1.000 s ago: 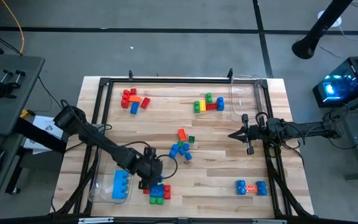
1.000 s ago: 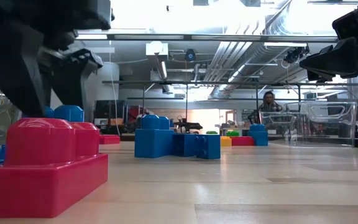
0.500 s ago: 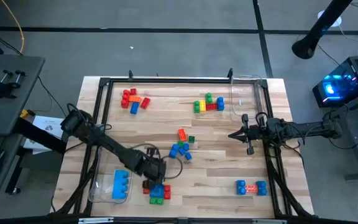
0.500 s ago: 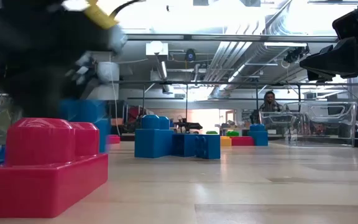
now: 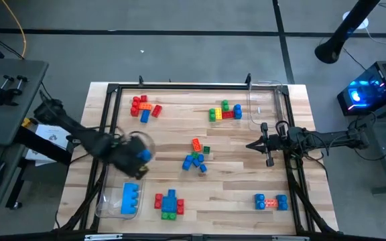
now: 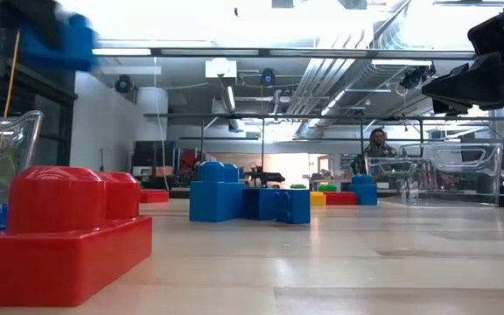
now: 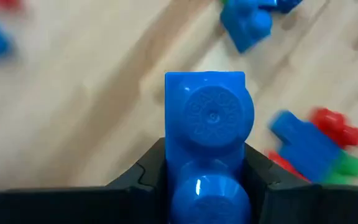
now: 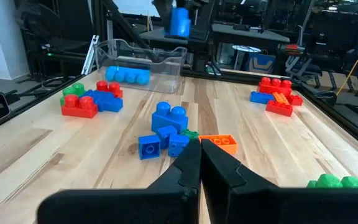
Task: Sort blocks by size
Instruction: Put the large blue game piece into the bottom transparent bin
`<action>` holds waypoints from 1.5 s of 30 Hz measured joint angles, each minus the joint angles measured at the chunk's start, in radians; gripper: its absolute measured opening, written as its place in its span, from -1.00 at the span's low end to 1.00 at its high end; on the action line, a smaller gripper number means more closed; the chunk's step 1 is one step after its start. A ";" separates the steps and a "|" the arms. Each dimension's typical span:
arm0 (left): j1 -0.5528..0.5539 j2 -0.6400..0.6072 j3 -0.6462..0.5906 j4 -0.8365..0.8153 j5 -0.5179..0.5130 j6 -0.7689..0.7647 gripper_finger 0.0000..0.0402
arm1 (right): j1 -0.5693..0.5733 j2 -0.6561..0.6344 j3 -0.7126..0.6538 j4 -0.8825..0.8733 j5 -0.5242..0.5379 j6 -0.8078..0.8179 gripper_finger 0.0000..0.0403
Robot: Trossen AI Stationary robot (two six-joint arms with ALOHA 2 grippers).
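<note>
My left gripper hangs above the table's left half, near the clear tub, shut on a blue two-stud block. That block also shows high up in the low view and far off in the right wrist view. Other blocks lie in clusters on the table: red and orange, green, yellow, red and blue, blue and orange, a near pile, and a near right group. My right gripper waits shut at the right side. My left gripper pinches the blue block by its two opposite side walls, one finger on each side. Its studded top faces the wrist camera. The fingers slant steeply down from above. The block is lifted clear of the table.
A long blue block lies in the clear tub at the near left. A second clear tub stands at the far right. A black frame runs around the wooden table. Bare wood lies between the clusters.
My left gripper has risen from the near pile with the blue block and gone toward the table's left and far edges, rolling its wrist on the way. The block is now lifted clear. The rest of the pile stays in place.
</note>
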 joint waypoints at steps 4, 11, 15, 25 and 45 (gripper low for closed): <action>-0.166 -0.012 -0.001 -0.069 0.105 -0.326 -0.51 | 0.000 0.000 0.000 0.000 0.000 0.000 -1.00; -0.316 0.109 -0.002 -0.085 0.283 -0.534 -0.51 | 0.000 0.000 0.000 0.000 0.000 0.000 -1.00; -0.306 0.157 -0.002 -0.069 0.296 -0.528 -0.19 | 0.000 0.000 0.000 0.000 0.000 0.000 -1.00; -0.234 0.091 0.035 0.024 0.265 -0.452 0.41 | 0.000 0.000 0.000 0.000 0.000 0.000 -1.00; -0.252 -0.193 0.120 0.238 -0.674 0.049 0.40 | -0.009 0.129 0.023 0.900 0.404 0.766 -1.00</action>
